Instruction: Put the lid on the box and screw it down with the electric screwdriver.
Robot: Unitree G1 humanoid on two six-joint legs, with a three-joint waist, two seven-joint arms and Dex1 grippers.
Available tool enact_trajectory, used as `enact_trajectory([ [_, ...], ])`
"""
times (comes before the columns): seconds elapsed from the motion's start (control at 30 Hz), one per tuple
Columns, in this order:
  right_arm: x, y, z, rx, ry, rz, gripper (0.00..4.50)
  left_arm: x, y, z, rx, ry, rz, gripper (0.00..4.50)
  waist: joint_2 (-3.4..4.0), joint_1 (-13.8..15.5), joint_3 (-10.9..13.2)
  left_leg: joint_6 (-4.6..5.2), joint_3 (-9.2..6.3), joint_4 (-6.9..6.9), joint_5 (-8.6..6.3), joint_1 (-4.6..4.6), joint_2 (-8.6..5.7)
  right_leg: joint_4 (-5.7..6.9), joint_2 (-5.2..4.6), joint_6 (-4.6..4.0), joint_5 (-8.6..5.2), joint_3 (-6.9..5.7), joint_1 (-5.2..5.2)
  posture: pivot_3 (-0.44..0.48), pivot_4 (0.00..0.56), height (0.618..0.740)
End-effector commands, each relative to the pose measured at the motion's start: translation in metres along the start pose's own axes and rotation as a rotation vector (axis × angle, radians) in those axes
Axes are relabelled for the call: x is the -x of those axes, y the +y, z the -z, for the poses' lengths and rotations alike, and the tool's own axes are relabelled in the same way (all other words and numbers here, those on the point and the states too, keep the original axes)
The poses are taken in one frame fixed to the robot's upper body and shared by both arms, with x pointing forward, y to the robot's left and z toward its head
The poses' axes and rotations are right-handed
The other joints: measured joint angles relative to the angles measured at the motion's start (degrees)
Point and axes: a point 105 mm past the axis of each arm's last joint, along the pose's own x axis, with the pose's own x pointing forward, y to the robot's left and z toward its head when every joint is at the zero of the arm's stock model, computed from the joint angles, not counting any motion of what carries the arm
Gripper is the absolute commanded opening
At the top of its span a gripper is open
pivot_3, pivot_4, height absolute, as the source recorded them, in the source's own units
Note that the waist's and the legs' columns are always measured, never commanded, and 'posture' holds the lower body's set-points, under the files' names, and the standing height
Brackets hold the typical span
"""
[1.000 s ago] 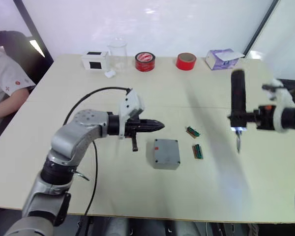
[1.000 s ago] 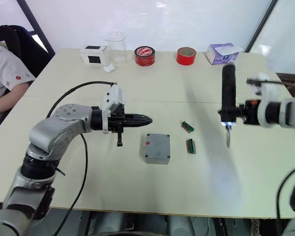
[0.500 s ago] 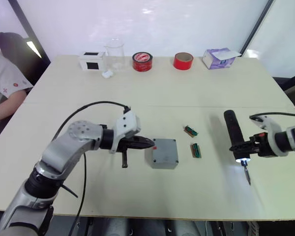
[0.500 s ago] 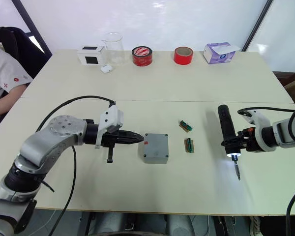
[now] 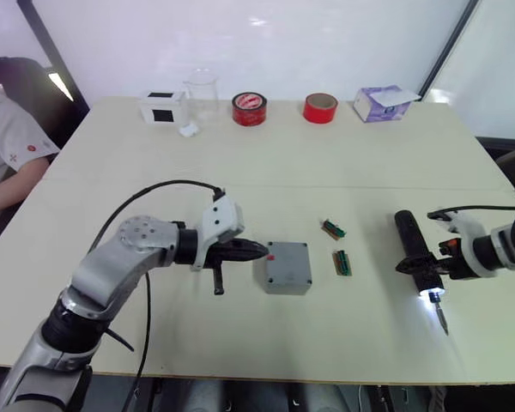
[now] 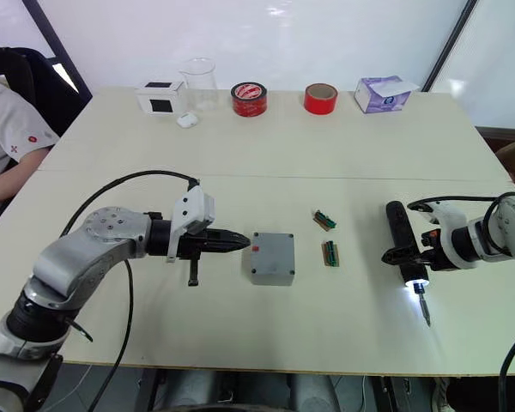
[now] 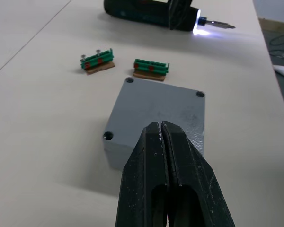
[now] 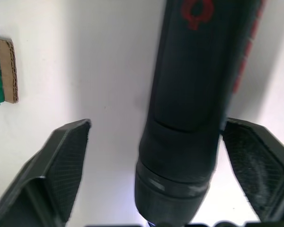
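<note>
Both arms reach low: left claw [image 7: 162,137] pressed together by box [image 5: 285,267], right claw [image 8: 156,156] spread around electric screwdriver [image 6: 404,242]

On the table [image 6: 266,163] there were two red tape rolls [image 6: 246,97], two small green strips [image 6: 330,252], one grey box [image 6: 271,257], one electric screwdriver [image 6: 403,243], one glass beaker [image 6: 199,82], one white box [image 6: 160,96], one purple tissue box [image 6: 382,93], and one small white object [image 6: 186,120], perhaps a cap.
</note>
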Motion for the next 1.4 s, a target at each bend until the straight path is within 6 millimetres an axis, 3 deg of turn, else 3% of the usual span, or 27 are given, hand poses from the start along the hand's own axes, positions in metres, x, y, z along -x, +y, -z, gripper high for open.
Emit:
enact_trajectory([
  [0.03, 0.014, -0.007, -0.008, 0.044, -0.045, 0.044, 4.45, -0.002, 0.002, -0.008, -0.048, -0.018, -0.003, 0.0, 0.0, 0.02, 0.0, 0.0, 0.0, 0.0, 0.0, 0.0, -0.01, 0.0, -0.01, 0.0, 0.0, 0.0, 0.0, 0.0, 0.15, 0.74],
  [0.17, 0.034, -0.005, -0.026, 0.12, -0.148, 0.043, 4.45, -0.001, 0.004, -0.006, -0.047, -0.016, -0.008, 0.0, 0.03, 0.0, 0.01, 0.0, 0.0, 0.0, 0.0, -0.01, -0.01, 0.03, -0.01, 0.01, 0.0, 0.0, -0.03, 0.0, 0.15, 0.74],
  [0.27, 0.06, -0.013, -0.036, 0.371, -0.204, 0.151, 4.45, 0.0, 0.008, -0.008, -0.033, -0.032, -0.008, 0.0, 0.11, 0.07, 0.05, 0.0, 0.01, 0.0, 0.0, -0.02, -0.01, 0.04, 0.0, 0.02, 0.01, 0.0, -0.06, 0.0, 0.15, 0.74],
  [0.4, 0.077, 0.015, -0.049, 0.568, -0.301, 0.069, 4.45, -0.001, 0.016, 0.003, -0.034, 0.006, -0.018, 0.0, 0.11, -0.23, 0.04, 0.0, 0.02, 0.0, 0.0, 0.0, 0.01, 0.05, 0.02, 0.03, 0.0, -0.01, -0.06, 0.0, 0.15, 0.74],
  [0.5, 0.066, 0.049, -0.039, 0.733, -0.311, -0.076, 4.45, -0.002, 0.02, 0.012, -0.037, 0.041, -0.024, 0.0, 0.1, -0.11, 0.04, 0.0, 0.01, 0.0, 0.0, 0.03, 0.06, 0.08, 0.09, 0.03, 0.0, -0.01, -0.07, 0.0, 0.15, 0.74],
  [0.57, 0.047, 0.08, -0.02, 0.807, -0.293, -0.214, 4.45, -0.005, 0.021, 0.02, -0.04, 0.069, -0.025, 0.0, 0.1, 0.01, 0.04, 0.0, -0.04, -0.03, 0.0, 0.02, 0.09, 0.1, 0.11, 0.03, 0.0, -0.04, -0.07, 0.0, 0.15, 0.74],
  [0.67, 0.017, 0.1, 0.005, 0.921, -0.244, -0.259, 4.45, -0.007, 0.022, 0.029, -0.094, 0.14, -0.026, 0.0, 0.09, 0.13, 0.04, -0.01, -0.08, -0.02, 0.0, 0.01, 0.09, 0.11, 0.11, 0.03, 0.0, -0.05, -0.06, 0.0, 0.15, 0.74],
  [0.8, 0.0, 0.139, 0.014, 0.94, -0.32, -0.402, 4.45, -0.007, 0.02, 0.029, -0.122, 0.167, 0.0, 0.0, 0.09, 0.16, 0.06, -0.01, -0.06, 0.11, 0.0, -0.03, 0.05, 0.13, 0.06, 0.03, 0.0, -0.04, -0.06, 0.0, 0.15, 0.74],
  [1.0, -0.021, 0.154, 0.018, 0.995, -0.321, -0.415, 4.45, -0.013, 0.02, 0.04, -0.188, 0.253, 0.02, 0.0, 0.06, 0.65, 0.05, -0.01, -0.08, 0.24, 0.0, -0.04, 0.03, 0.15, 0.04, 0.01, -0.01, -0.05, 0.0, 0.0, 0.15, 0.74],
  [1.13, -0.033, 0.156, 0.023, 1.01, -0.292, -0.409, 4.45, -0.031, 0.017, 0.041, -0.202, 0.255, 0.028, 0.0, 0.05, 1.34, 0.05, 0.0, -0.07, 0.33, 0.0, -0.06, 0.01, 0.19, 0.06, 0.0, -0.01, -0.05, 0.0, 0.0, 0.15, 0.74],
  [1.23, -0.037, 0.168, 0.029, 1.0, -0.288, -0.459, 4.45, -0.041, 0.011, 0.043, -0.213, 0.264, 0.05, 0.0, 0.05, 1.27, 0.05, 0.07, -0.09, 0.46, -0.04, -0.1, 0.0, 0.18, 0.05, 0.0, -0.01, -0.05, 0.03, 0.0, 0.15, 0.74],
  [1.4, -0.04, 0.181, 0.037, 0.988, -0.266, -0.505, 4.45, -0.052, 0.023, 0.042, -0.237, 0.253, 0.002, 0.0, 0.05, 1.26, 0.05, 0.1, -0.12, 0.52, -0.06, -0.08, 0.0, 0.3, 0.07, 0.0, -0.01, -0.06, 0.04, 0.0, 0.15, 0.74],
])
